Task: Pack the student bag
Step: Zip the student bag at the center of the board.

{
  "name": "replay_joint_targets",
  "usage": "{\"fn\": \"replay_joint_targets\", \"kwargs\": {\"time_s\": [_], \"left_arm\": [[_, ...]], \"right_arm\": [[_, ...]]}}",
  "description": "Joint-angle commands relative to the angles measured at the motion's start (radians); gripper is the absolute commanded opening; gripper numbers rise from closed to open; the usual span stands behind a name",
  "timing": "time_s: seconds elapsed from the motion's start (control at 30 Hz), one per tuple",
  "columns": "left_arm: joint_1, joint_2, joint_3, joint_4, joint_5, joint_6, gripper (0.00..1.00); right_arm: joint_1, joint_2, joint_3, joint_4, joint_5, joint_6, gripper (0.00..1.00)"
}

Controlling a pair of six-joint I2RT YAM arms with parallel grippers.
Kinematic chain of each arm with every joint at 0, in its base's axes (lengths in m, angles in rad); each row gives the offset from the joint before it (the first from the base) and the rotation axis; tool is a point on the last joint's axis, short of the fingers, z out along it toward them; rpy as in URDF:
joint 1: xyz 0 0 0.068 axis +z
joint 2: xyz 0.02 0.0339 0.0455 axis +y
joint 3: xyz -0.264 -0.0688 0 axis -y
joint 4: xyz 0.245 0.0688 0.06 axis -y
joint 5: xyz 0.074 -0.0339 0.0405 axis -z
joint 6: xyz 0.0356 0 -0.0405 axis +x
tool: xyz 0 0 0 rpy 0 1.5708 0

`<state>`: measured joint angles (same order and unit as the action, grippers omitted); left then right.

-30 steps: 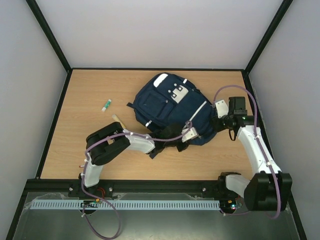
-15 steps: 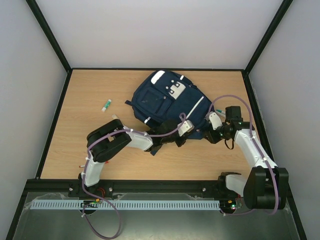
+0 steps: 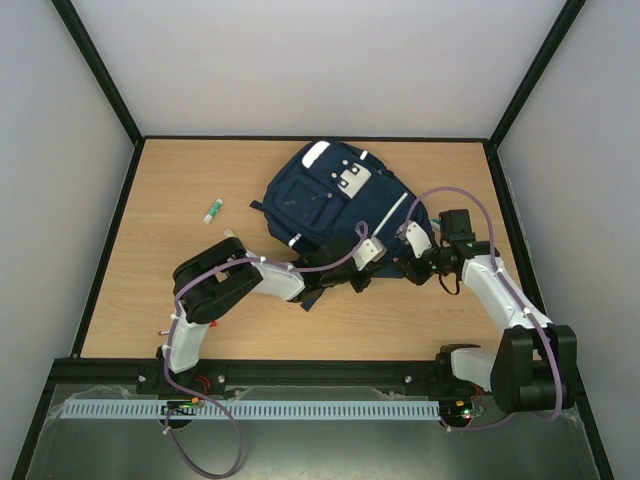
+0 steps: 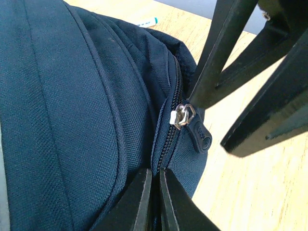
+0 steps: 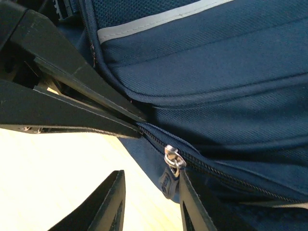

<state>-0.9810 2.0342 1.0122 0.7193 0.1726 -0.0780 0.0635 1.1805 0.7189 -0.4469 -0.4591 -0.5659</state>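
At the far-centre of the table [image 3: 170,180]: the student bag [image 3: 335,200], navy, lying flat with its front pockets up and its near-right corner turned toward both arms.

Item: left gripper [image 4: 155,175]. The fingers are pressed together on the bag's fabric along the zip seam, holding that corner.

Item: right gripper [image 5: 150,175]. The fingers are apart, one on either side of the zip pull [image 5: 172,160], and have not closed on it.

Item: zip. What shows in both wrist views is closed, with the slider at the corner and its black tab hanging down.

Progress, as a judgement: early. The bag is braced and the pull is lined up, but the compartment looks unopened and nothing can be seen going into it. Gripping the pull, running the zip open and loading the contents all appear to be left.

Surroundings: a small white and green tube [image 3: 212,209] lies on the wood to the left, well apart from the bag and outside it.

Obstructions: the left fingertips sit just beside the zip pull, so the two grippers crowd one spot. The right gripper has little room to close or draw the slider along without meeting them.
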Motion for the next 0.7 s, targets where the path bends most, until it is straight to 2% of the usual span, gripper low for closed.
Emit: {"fn": "replay_joint_targets", "kwargs": {"time_s": [0.0,0.17,0.37,0.57,0.67], "left_arm": [[0.022,-0.021,-0.006,0.111,-0.02,-0.011,0.04],[0.024,-0.024,-0.011,0.114,-0.019,-0.012,0.04],[0.024,-0.023,-0.012,0.115,-0.018,-0.016,0.04],[0.025,-0.026,-0.013,0.119,-0.014,-0.021,0.04],[0.025,-0.029,-0.014,0.122,-0.012,-0.025,0.04]], "right_arm": [[0.033,0.031,-0.022,0.037,0.005,0.027,0.29],[0.042,0.042,-0.019,0.088,0.078,0.087,0.26],[0.044,0.047,-0.029,0.093,0.107,0.085,0.2],[0.054,0.068,-0.037,0.086,0.073,0.089,0.2],[0.07,0.082,-0.033,0.09,0.079,0.091,0.24]]}}
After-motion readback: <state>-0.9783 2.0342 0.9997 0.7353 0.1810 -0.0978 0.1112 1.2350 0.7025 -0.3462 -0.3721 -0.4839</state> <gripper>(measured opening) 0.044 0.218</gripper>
